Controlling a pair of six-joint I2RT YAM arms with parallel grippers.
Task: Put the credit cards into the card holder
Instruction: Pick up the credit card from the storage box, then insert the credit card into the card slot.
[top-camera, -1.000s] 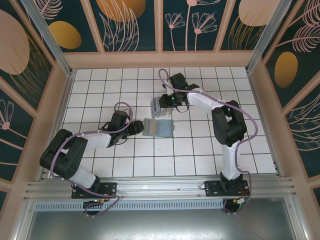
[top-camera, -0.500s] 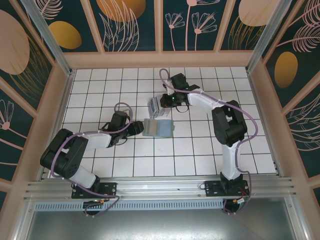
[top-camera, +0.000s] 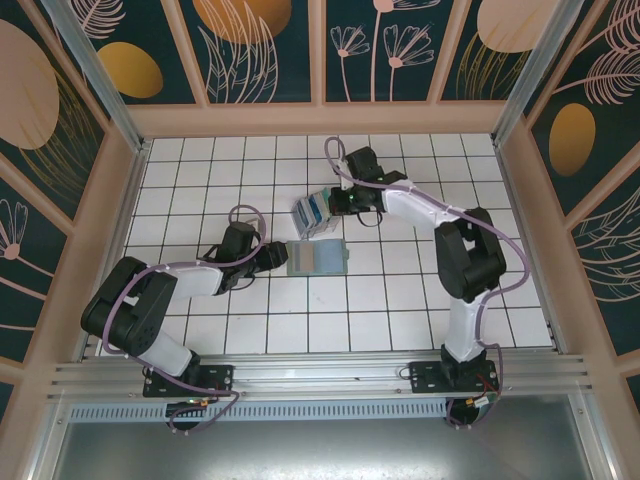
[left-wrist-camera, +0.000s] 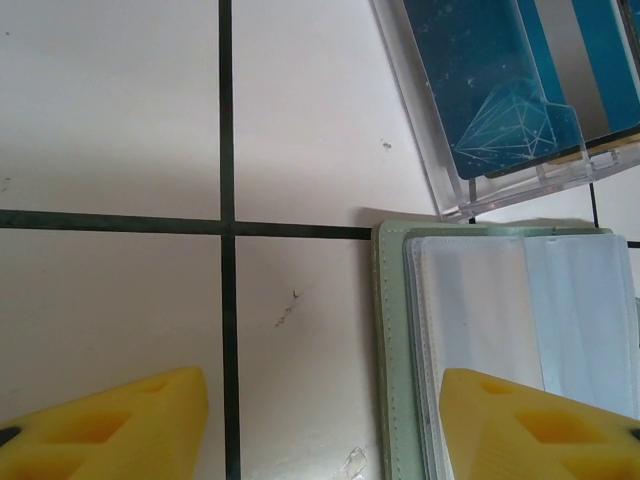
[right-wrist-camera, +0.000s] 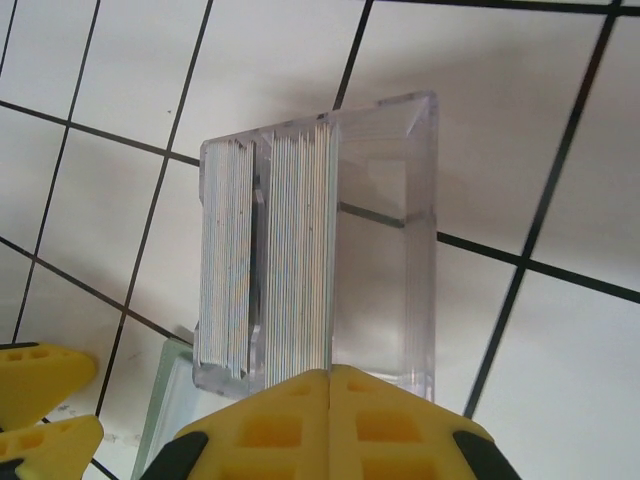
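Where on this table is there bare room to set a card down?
Bare table: near rows between the card holder and the arm bases; right of the right arm; far-left corner. Crowded mid-table: clear card box, card holder, left gripper and right gripper sit close together.

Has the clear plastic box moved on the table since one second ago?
Yes. The clear box has shifted slightly to the left in the top view, judged against the card holder, which stayed put.
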